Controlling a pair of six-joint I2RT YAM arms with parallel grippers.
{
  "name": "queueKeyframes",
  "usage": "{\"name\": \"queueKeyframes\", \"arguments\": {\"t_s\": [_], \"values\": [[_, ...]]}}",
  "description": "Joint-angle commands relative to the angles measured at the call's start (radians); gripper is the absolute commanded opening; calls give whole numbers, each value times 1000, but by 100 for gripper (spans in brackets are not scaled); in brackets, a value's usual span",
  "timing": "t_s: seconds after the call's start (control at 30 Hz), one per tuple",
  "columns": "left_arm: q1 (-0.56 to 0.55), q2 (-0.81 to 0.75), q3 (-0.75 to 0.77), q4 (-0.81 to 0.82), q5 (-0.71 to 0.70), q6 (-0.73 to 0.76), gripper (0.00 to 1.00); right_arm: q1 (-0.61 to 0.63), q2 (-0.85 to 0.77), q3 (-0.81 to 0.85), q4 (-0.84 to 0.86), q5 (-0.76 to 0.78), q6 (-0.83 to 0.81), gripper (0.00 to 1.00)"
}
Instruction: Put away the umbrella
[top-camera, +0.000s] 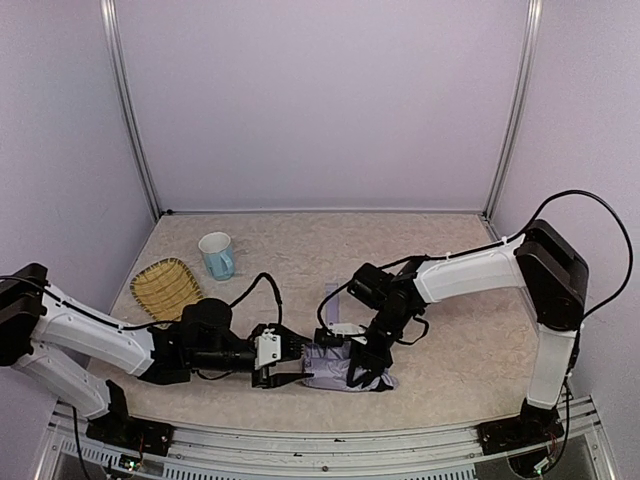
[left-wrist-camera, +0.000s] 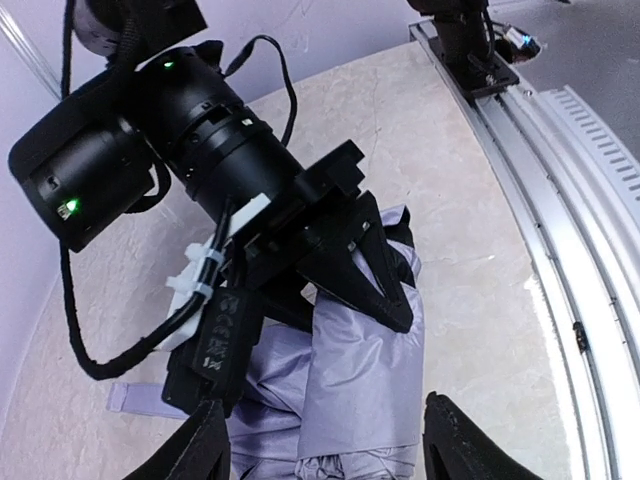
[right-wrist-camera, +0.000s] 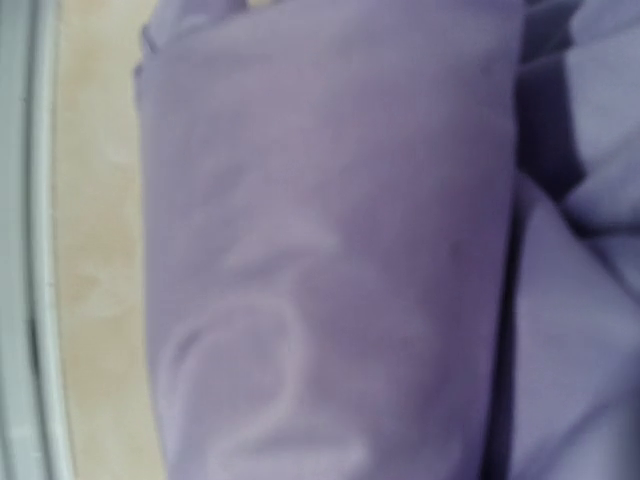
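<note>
The umbrella (top-camera: 330, 368) lies folded as a pale lavender bundle near the table's front edge, between both arms. My left gripper (top-camera: 303, 361) points right at its left end. In the left wrist view the left gripper (left-wrist-camera: 325, 405) is open, its two black fingertips (left-wrist-camera: 205, 440) straddling the lavender fabric (left-wrist-camera: 365, 370) without pinching it. My right gripper (top-camera: 362, 365) comes down onto the bundle from above. Seen from the left wrist, the right gripper (left-wrist-camera: 375, 285) has its black fingers nearly together on a fold of the fabric. The right wrist view is filled with blurred umbrella fabric (right-wrist-camera: 330, 250), and its own fingers are hidden.
A pale blue mug (top-camera: 217, 255) and a yellow woven tray (top-camera: 167, 285) stand at the back left. A metal rail (left-wrist-camera: 590, 250) runs along the table's near edge beside the bundle. A flat lavender strip (left-wrist-camera: 135, 398) lies on the table by the umbrella.
</note>
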Motion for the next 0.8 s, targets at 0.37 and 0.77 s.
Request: {"name": "queueKeyframes", "arguments": {"t_s": [0.37, 0.77], "values": [[-66, 398, 288, -328, -207, 139, 70, -82, 241, 35, -144, -90, -32, 14], [-35, 505, 385, -571, -153, 48, 28, -185, 41, -41, 98, -118, 128, 58]]}}
